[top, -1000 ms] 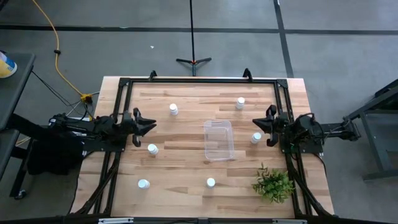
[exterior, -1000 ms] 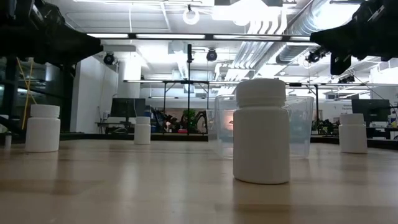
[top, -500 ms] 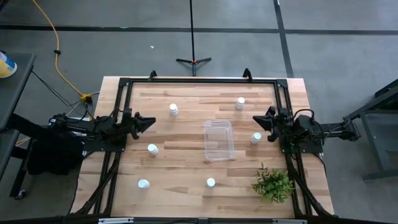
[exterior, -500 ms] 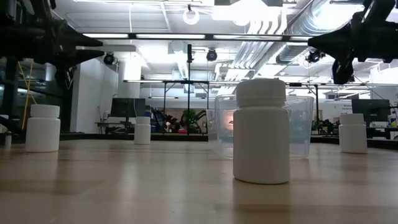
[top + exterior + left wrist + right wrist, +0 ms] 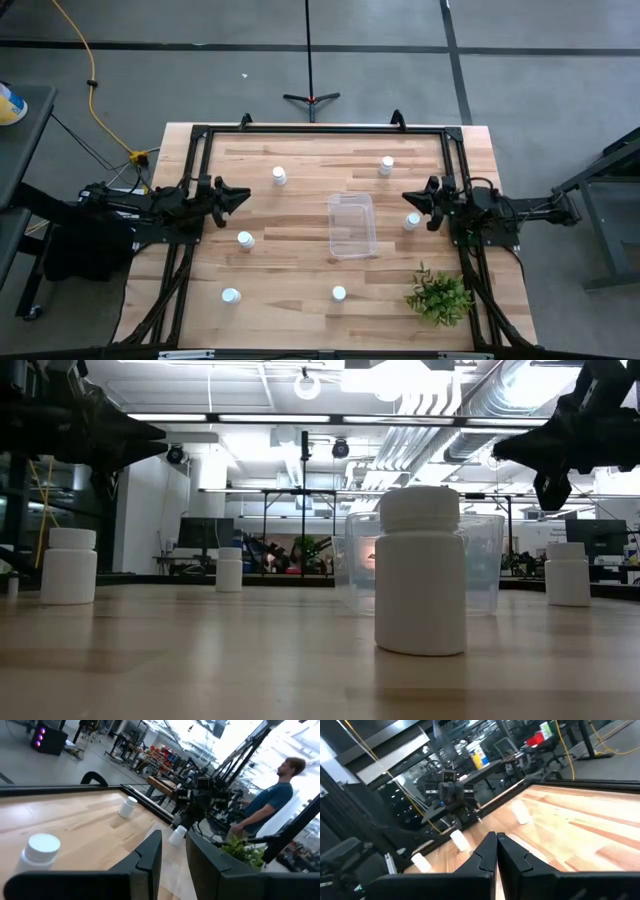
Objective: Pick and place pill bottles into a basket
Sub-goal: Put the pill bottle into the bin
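Pale wooden table (image 5: 300, 265), planked and smooth-grained, framed by a black metal rail. At its middle, the basket (image 5: 352, 225): a clear plastic rectangular bin with rounded corners, thin glossy walls, nothing visible inside. Scattered around that bin, six pill bottles, all upright, all apart from it: small matte white cylinders with round ribbed caps. One (image 5: 279, 176) up and left of the bin, one (image 5: 386, 165) up and right, one (image 5: 412, 221) just off its right wall, one (image 5: 245, 239) to its left, one (image 5: 231, 295) far down-left, one (image 5: 339, 293) below it, looming large in the low view (image 5: 420, 570). Leafy green plant (image 5: 439, 296) down-right of the bin.

Left gripper (image 5: 240, 194) hovering left of the bin, above the table, dark fingers (image 5: 150, 855) slightly parted, grasping nothing. Right gripper (image 5: 408, 198) hovering right of the bin, just above the nearest bottle, fingers (image 5: 487, 850) pressed together, clenched on nothing.

A person (image 5: 262, 805) standing beyond the table in the left wrist view.
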You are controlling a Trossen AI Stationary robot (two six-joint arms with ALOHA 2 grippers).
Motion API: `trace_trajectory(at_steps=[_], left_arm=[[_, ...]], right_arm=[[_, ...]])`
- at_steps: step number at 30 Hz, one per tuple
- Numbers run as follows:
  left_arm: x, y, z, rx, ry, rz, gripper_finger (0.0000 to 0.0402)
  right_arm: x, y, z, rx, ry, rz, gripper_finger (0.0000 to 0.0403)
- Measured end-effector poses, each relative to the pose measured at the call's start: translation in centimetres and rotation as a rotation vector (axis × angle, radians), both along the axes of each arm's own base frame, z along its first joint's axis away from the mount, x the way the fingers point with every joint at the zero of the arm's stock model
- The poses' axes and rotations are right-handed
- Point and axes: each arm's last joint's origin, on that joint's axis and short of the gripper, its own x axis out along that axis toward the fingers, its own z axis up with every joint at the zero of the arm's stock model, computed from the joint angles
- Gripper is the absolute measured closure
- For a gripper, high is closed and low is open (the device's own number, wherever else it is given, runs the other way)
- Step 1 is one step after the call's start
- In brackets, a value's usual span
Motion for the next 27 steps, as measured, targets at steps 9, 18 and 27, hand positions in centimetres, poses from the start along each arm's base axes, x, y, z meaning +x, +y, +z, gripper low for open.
trace_trajectory(at_steps=[9, 18, 27], left_arm=[[0.0, 0.0, 0.0, 0.095, 0.031, 0.009, 0.0277], [0.0, 0.0, 0.0, 0.095, 0.031, 0.009, 0.0277], [0.0, 0.0, 0.0, 0.088, 0.029, 0.009, 0.0277]], right_arm=[[-0.6, -0.4, 2.4, 0.112, -0.276, -0.120, 0.0284], [-1.3, -0.6, 4.3, 0.102, -0.418, -0.189, 0.0227], [-1.3, -0.6, 7.2, 0.156, -0.236, -0.183, 0.0222]])
